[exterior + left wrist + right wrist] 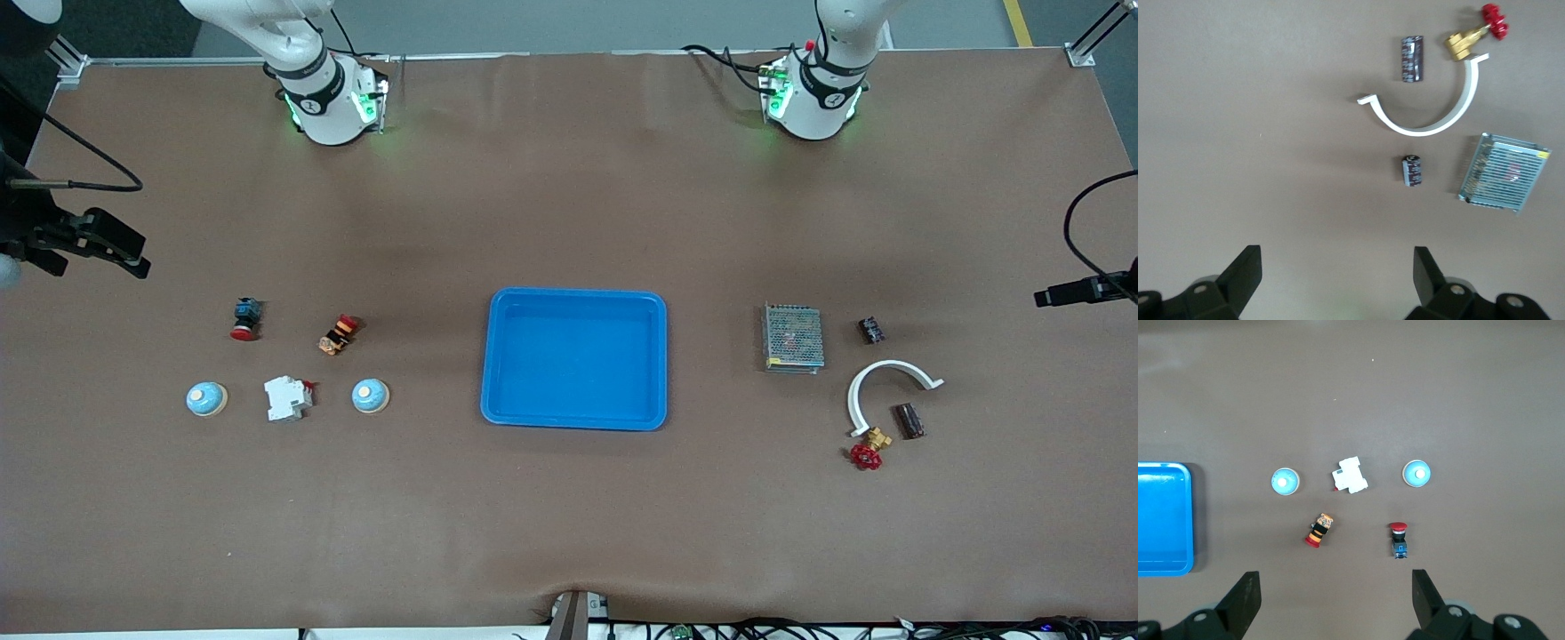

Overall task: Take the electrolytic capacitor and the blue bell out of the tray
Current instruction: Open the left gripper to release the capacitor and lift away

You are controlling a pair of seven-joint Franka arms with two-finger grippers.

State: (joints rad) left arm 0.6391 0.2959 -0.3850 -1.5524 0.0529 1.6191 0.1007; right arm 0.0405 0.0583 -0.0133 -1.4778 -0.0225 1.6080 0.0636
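In the front view we see the blue tray [575,358] mid-tabletop; two bells [370,396] [206,399] lie toward the right arm's end of it, two capacitors [909,420] [871,330] toward the left arm's end.

In the left wrist view our left gripper [1335,280] hangs open, well apart from the capacitors [1412,170] [1412,59].

In the right wrist view our right gripper [1335,600] hangs open, apart from both bells [1285,481] [1416,473].

We see a brown table [569,178]. In its middle lies a blue tray [575,358]. Toward the right arm's end lie two bells [206,399] [370,396], a white breaker [287,397] and two push buttons [246,318] [339,334]. Toward the left arm's end lie two capacitors [871,330] [909,420], a white curved bracket [889,387], a valve [869,449] and a metal power supply [793,338].
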